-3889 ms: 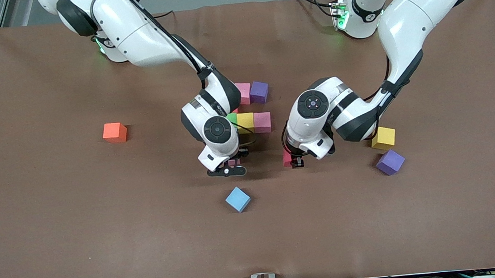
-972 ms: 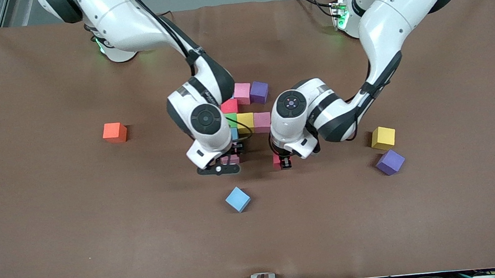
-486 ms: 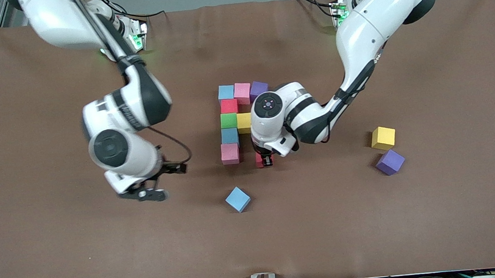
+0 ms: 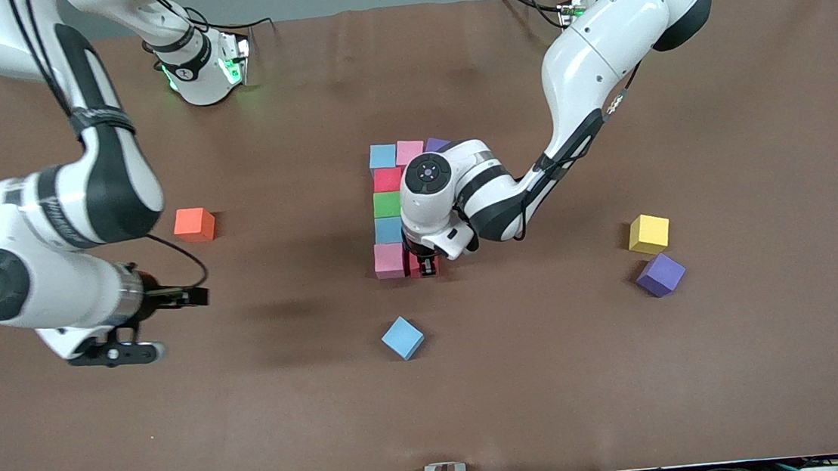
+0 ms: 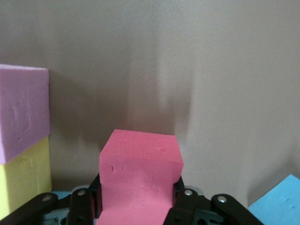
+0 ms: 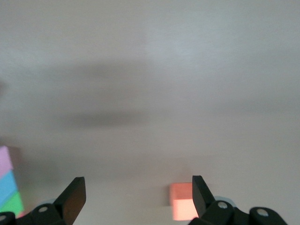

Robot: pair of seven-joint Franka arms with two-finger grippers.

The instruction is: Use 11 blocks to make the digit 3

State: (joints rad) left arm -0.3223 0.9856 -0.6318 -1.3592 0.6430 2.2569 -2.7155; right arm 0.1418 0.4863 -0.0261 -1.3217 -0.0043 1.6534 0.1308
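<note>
- Brown counter (image 4: pixel 628 369); blocks sit mid-counter in a partial figure.
- Far row: blue block (image 4: pixel 382 156), pink block (image 4: pixel 409 151), purple block (image 4: pixel 435 144), touching; purple one partly hidden by the left arm.
- Column running nearer the front camera from the blue block: red block (image 4: pixel 387 180), green block (image 4: pixel 387 204), second blue block (image 4: pixel 388 229), near pink block (image 4: pixel 389 261). All touching in line.
- Left gripper (image 4: pixel 428 266) is down at the counter, clamped on a held red block (image 5: pixel 139 180), just beside the near pink block on the side toward the left arm's end. Whether the two touch: cannot tell.
- Left wrist view: a yellow block (image 5: pixel 23 178) and another pink block (image 5: pixel 23 112) close by the held one; both hidden under the arm in the front view.
- Right gripper (image 4: pixel 115 355) is up over bare counter toward the right arm's end, fingers (image 6: pixel 75 194) spread wide, nothing between them.
- Orange cube (image 4: pixel 194 224) alone, near the right arm's end, well apart from the figure.
- Loose blue block (image 4: pixel 402 337), turned at an angle, nearer the front camera than the figure.
- Loose yellow block (image 4: pixel 649 233) and loose purple block (image 4: pixel 660 274) close together toward the left arm's end, purple one nearer the camera.
</note>
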